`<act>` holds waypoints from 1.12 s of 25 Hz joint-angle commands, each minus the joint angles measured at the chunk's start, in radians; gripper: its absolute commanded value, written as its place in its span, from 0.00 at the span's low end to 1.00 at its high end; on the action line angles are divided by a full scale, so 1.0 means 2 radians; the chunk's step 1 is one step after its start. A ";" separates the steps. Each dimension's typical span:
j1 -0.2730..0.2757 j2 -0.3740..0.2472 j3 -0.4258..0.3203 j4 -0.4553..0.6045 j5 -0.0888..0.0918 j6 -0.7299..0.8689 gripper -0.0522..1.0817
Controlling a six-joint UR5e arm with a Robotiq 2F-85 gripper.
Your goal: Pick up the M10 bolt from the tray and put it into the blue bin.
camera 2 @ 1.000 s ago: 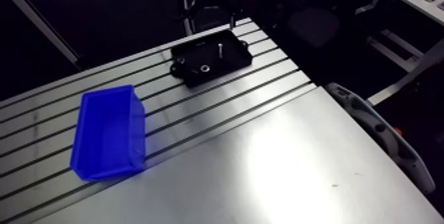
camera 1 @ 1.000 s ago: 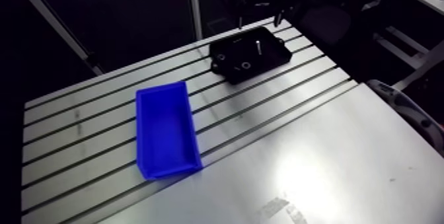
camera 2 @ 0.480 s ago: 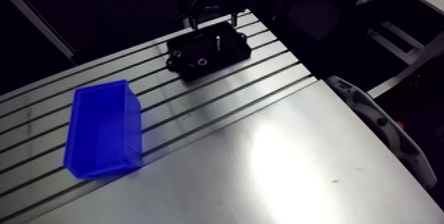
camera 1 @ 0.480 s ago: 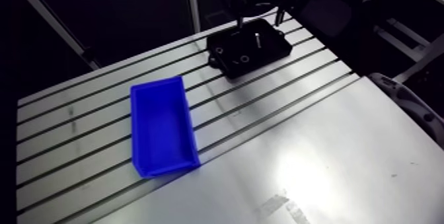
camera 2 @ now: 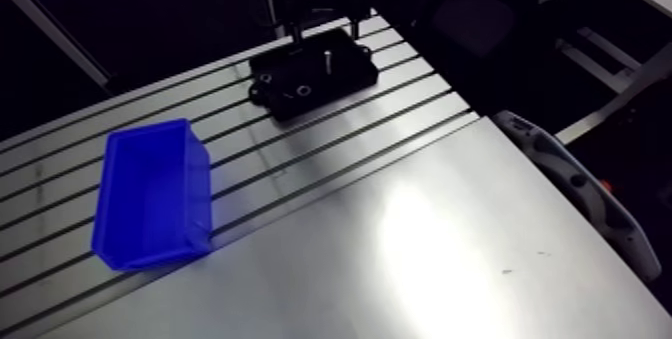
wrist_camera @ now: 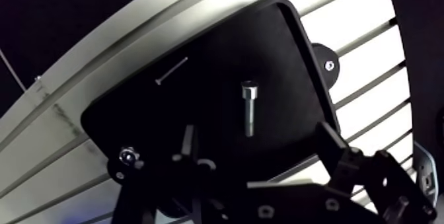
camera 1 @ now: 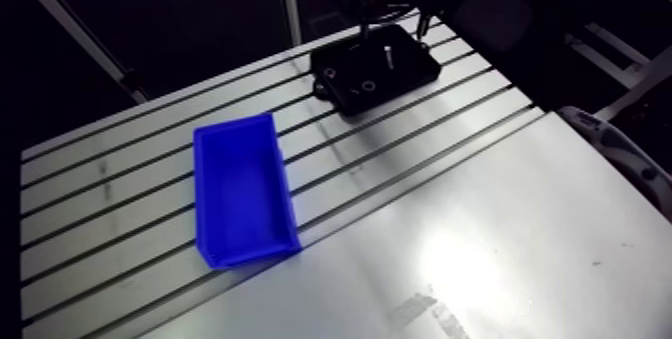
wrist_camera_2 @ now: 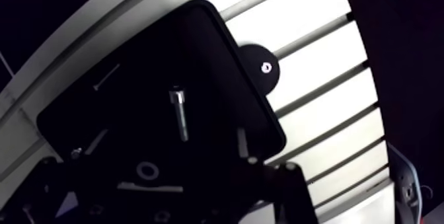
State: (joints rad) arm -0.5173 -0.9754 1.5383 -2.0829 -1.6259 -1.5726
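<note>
While you scan the arm view, the pincer (camera 1: pixel 394 23) hangs over the black tray (camera 1: pixel 410 71) at the table's (camera 1: pixel 480 223) far edge. The blue bin (camera 1: pixel 245 193) sits well apart on the slotted part. From the wrist view, its fingers (wrist_camera: pixel 328 139) stand wide and empty, with the M10 bolt (wrist_camera: pixel 249 108) standing upright just ahead, between them. You're at the approach. Next, I judge, you descend and close across the shank. Bare tray floor on both sides leaves room, and a thin pin (wrist_camera: pixel 172 70) lies apart.

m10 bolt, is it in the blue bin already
No, the M10 bolt stands upright in the black tray, and the blue bin holds nothing.
</note>
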 commanded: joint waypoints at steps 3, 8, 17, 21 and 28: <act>-0.001 0.007 0.001 -0.004 0.000 0.004 0.25; -0.001 0.010 0.003 -0.004 0.000 0.004 0.30; -0.001 0.016 0.004 -0.004 0.000 0.004 0.40; -0.001 0.020 0.004 -0.004 0.000 0.004 0.41; -0.001 0.023 0.003 -0.014 0.000 0.003 0.46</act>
State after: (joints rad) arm -0.5191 -0.9335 1.5451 -2.0947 -1.6253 -1.5654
